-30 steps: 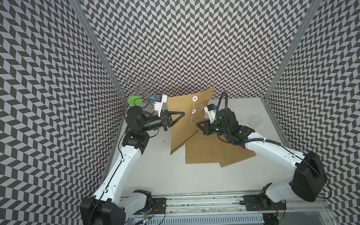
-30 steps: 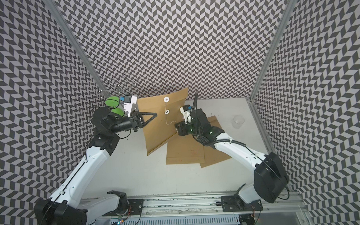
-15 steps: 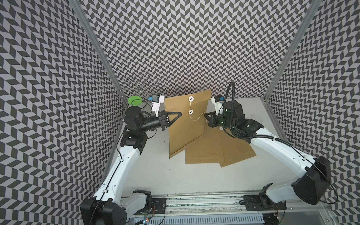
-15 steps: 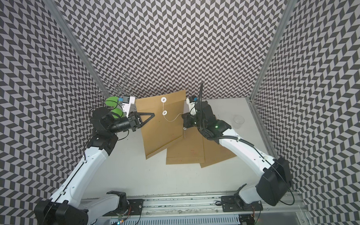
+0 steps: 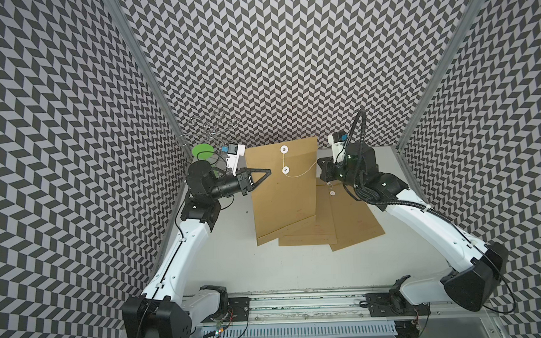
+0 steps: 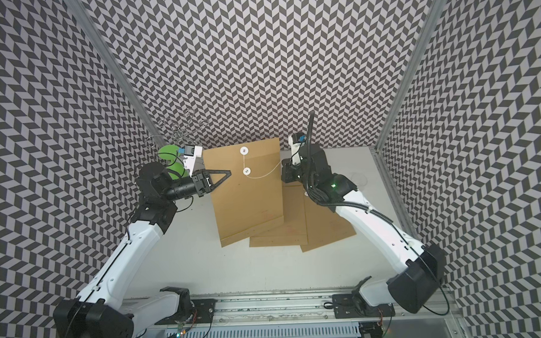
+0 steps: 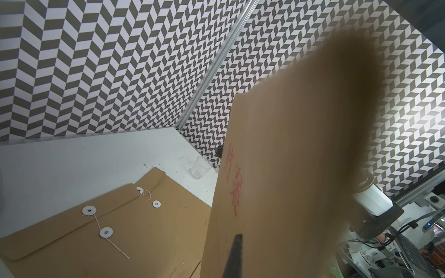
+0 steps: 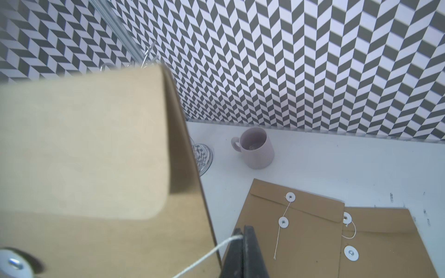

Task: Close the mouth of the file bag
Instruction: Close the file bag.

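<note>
Three brown kraft-paper file bags are seen. One upright file bag (image 5: 283,203) is held up in the air above the white desk (image 5: 235,264), overlapping two flat file bags (image 5: 354,216) laid below it. Its left edge is pinched by the left fingers (image 5: 258,170), which are pressed together on the paper. The flap (image 5: 299,148) is already folded down. A thin white string (image 5: 303,172) is run from the upper white round disc (image 5: 283,149), under the lower white round disc (image 5: 285,170), and out to the right fingers (image 8: 249,243). These are closed on its free end, and only a slight sag is left in the string.

Handling, as judged: the bag is light and thin, fairly stiff across the face but easily bent or creased, and it would likely flop if released. It is best held at a side edge, clear of the discs. The string is limp and slippery, so it is easily lost from a pinch or slipped off a disc. It is best gripped near its end and kept under mild tension while wound around the lower disc. What is inside the bag cannot be told.

Containers: a pale pink ceramic mug (image 8: 257,150) is set at the back, with a dark smudge inside and contents unclear. A clear plastic cup (image 7: 199,167) near the right wall looks empty. Neither is touched.
</note>
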`<state>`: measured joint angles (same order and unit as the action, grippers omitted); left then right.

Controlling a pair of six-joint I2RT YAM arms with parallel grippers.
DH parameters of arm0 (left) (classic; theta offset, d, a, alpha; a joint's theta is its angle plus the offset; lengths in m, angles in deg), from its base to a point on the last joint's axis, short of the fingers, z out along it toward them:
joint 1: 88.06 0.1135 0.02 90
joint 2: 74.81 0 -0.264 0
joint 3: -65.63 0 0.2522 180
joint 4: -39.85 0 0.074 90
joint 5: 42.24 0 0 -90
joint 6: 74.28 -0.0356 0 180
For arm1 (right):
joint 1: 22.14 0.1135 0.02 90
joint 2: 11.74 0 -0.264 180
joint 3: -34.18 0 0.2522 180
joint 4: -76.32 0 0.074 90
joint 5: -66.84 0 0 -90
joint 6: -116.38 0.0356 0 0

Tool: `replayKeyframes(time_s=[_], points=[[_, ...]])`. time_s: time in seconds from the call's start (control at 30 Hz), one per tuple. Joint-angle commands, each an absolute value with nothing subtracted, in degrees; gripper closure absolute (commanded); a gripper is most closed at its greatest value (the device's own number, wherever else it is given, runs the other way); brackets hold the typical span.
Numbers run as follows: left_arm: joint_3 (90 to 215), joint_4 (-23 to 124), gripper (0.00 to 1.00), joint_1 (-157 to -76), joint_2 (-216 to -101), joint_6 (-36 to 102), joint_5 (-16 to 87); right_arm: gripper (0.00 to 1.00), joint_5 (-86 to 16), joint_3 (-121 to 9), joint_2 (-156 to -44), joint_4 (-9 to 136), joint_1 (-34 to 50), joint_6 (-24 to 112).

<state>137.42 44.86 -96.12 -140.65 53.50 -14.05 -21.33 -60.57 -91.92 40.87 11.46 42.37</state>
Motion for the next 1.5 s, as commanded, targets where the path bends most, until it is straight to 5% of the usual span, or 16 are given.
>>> replayKeyframes(time_s=[0.0,1.1,1.47], points=[[136.37,43.12,1.0,-95.91,-140.14,54.5,-14.06,1.0,-18.68,-63.43,-91.93,41.08,11.65,40.81],[133.39,41.62,1.0,-96.69,-141.42,57.82,-11.02,1.0,-7.36,-81.23,-103.69,33.66,20.2,34.56],[135.43,42.27,1.0,-94.04,-142.6,60.01,-8.67,1.0,-6.19,-74.08,-100.39,32.94,20.4,35.38]])
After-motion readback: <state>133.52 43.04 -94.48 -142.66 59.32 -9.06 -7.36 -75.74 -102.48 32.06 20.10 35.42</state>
